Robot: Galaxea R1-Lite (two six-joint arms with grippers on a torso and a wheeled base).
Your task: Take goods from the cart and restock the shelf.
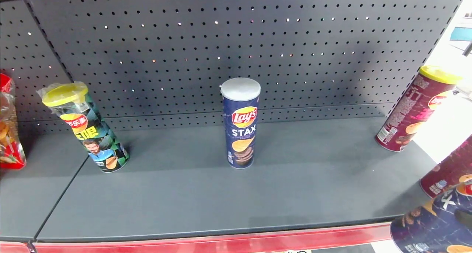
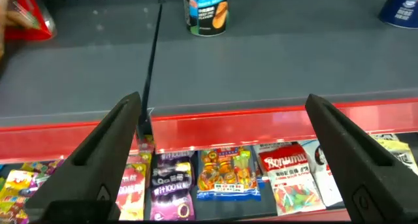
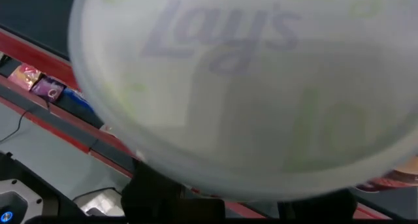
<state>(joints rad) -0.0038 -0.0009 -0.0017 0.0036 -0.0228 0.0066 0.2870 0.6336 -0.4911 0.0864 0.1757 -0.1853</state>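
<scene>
Placement of navy can (image 1: 435,223) in hand. Found it apparently clamped in right jaws, lid toward wrist camera, low and well right of centre can (image 1: 240,124), short of shelf (image 1: 184,194). Found left jaws wide open, empty, low and left of centre can, above snack bags (image 2: 225,175). Recommended: lift clear of red lip (image 1: 221,242), aim for bare gap right of centre can, short of yellow-lidded maroon can (image 1: 413,109), set upright, release only once base flat.
</scene>
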